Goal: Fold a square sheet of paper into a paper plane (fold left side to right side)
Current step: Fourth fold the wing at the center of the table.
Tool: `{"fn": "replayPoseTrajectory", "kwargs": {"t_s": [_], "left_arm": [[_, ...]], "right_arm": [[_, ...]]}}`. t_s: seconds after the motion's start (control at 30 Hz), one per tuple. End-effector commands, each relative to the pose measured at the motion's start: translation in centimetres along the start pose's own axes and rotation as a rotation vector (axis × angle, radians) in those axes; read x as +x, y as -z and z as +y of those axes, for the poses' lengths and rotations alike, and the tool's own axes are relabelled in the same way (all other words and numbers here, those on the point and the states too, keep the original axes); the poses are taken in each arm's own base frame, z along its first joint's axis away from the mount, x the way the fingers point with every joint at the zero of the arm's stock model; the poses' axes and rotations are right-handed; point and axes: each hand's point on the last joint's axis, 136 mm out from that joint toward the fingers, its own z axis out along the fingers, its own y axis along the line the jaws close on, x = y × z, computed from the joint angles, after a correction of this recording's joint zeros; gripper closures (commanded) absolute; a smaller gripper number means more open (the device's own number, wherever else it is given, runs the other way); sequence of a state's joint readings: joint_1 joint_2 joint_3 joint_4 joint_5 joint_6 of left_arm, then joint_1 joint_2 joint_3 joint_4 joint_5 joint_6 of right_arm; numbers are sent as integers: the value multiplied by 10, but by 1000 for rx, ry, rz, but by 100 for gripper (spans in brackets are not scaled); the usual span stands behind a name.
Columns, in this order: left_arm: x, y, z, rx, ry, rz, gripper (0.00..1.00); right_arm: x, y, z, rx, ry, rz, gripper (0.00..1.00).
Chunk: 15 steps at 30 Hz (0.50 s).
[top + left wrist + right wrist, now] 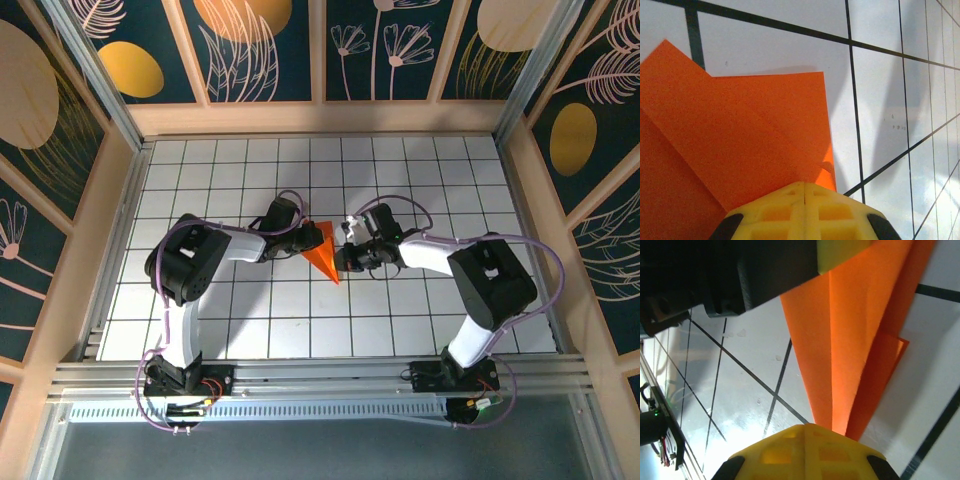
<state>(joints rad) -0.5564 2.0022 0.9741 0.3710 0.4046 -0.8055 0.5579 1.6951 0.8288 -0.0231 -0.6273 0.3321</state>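
Top view: a white table (240, 320) w/ a black grid is fenced by wood-framed walls (265, 50) painted w/ flowers. The left arm (190, 260) & right arm (490, 280) are bent inward from the near edge toward the table's middle. An orange paper (325, 250), folded to a long narrow triangle, is seen between them, wide end to the far side, point to the near side. The left gripper (303, 240) is set at the paper's left edge. The right gripper (347, 258) is set at its right edge, nearer the point.

Left wrist view: the left gripper's 2 yellow fingers (785, 192) are pressed together, no gap at the seam, tips at the paper's edge. Overlapping folded layers (740, 140) w/ a diagonal crease are spread ahead on the white tiles.

Right wrist view: the right gripper's 2 yellow fingers (785, 437) are likewise pressed together, tips at the paper's narrow end. The paper (850, 340) is widened away from them toward the left gripper's yellow tip (840, 255) at its far end. A small corner is seen jutting out at the right. Whether the paper is nipped betw. either pair of fingers can't be told.
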Motion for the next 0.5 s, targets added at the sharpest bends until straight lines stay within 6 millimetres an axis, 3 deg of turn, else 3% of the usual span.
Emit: {"fn": "replayPoseTrajectory", "kwargs": {"t_s": [0.0, 0.47], "left_arm": [[24, 0, 34, -111, 57, 59, 100], [25, -1, 34, -111, 62, 56, 100]], "right_arm": [[-16, -7, 8, -49, -4, -22, 100], [-20, -26, 6, -64, -8, -12, 100]]}}
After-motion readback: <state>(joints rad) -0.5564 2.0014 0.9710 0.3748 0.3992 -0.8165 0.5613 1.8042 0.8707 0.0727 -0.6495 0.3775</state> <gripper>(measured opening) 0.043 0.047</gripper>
